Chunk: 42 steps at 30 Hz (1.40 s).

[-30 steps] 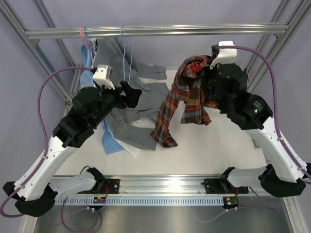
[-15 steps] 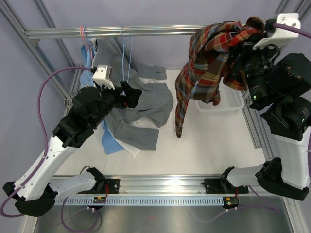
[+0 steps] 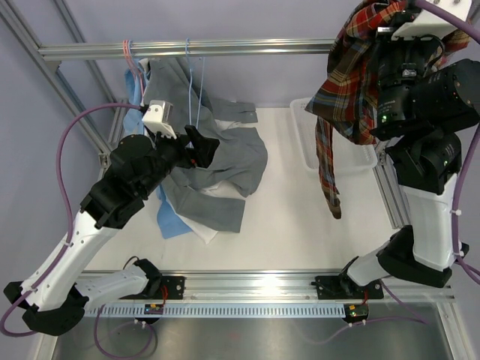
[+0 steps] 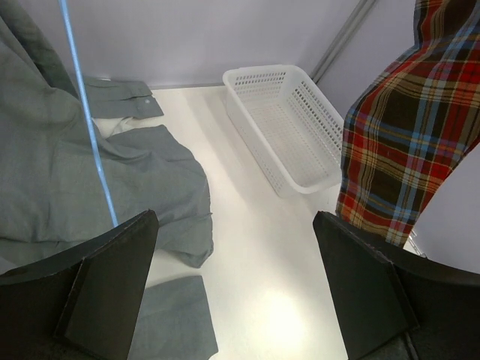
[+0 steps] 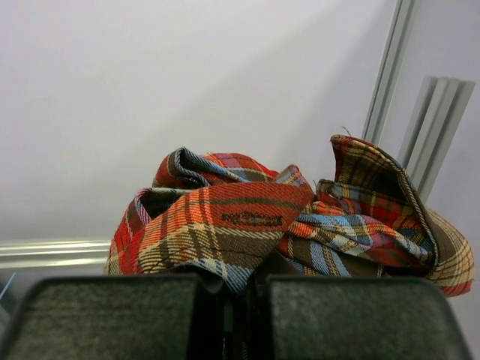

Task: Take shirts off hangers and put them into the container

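Four shirts are showing in all. One plaid shirt [image 3: 349,82] is hanging bunched in the upper right of the overhead view, with a long strip trailing down toward the middle right. The right gripper [image 5: 232,289] is clamping it, fingers pressed together on the wadded cloth at the bottom of the wrist view. Three more shirts are hanging from the rail at left of centre in the overhead view. One grey shirt [image 3: 225,161] is spreading over the top, one white shirt [image 3: 202,229] is peeking out at the lower edge, and one light blue shirt [image 3: 169,221] is showing beneath them.

One container [image 4: 247,127] is sitting on the table [image 3: 285,225] right of centre in the overhead view, partly behind the plaid cloth (nothing is lying inside the part that shows).

One light blue hanger [image 3: 191,82] is hooking over the rail [image 3: 247,48] in the upper left, running down into the grey cloth. Pink hangers [image 3: 131,60] are hooking just left of it, and I cannot count them.

Two arms are in view. The left gripper [image 4: 236,262] is hovering over the grey shirt with jaws spread wide, holding nothing.
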Motion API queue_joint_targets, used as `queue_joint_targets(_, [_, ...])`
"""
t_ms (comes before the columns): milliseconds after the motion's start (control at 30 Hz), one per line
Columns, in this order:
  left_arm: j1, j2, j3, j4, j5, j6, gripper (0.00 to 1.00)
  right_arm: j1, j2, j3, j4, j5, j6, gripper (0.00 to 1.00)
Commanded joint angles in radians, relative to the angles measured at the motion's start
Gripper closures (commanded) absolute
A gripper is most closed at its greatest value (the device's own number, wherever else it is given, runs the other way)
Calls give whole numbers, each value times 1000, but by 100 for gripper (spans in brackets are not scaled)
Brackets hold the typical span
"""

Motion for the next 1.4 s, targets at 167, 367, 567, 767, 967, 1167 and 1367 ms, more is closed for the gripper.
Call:
queue_joint_targets(167, [-2, -27, 31, 26, 40, -16, 9, -129, 83, 35, 240, -50, -183, 100])
queue_joint_targets(367, [-2, -24, 28, 30, 64, -10, 9, -255, 150, 109, 219, -113, -102, 100])
queue_joint_targets(567, [-4, -7, 28, 44, 94, -9, 9, -350, 192, 107, 183, -181, -18, 100])
queue_joint_targets(767, [-4, 7, 46, 19, 98, 5, 9, -374, 236, 201, 168, -219, 12, 100])
queue_joint_targets(967, [-4, 8, 49, 9, 115, 2, 9, -400, 239, 234, 192, -245, 4, 100])
queue_joint_targets(1167, [-4, -9, 35, 4, 112, 8, 9, -409, 201, 248, 215, -291, 35, 100])
queue_joint_targets(1367, [-2, -1, 31, 10, 141, 0, 9, -429, 212, 241, 234, -297, 13, 100])
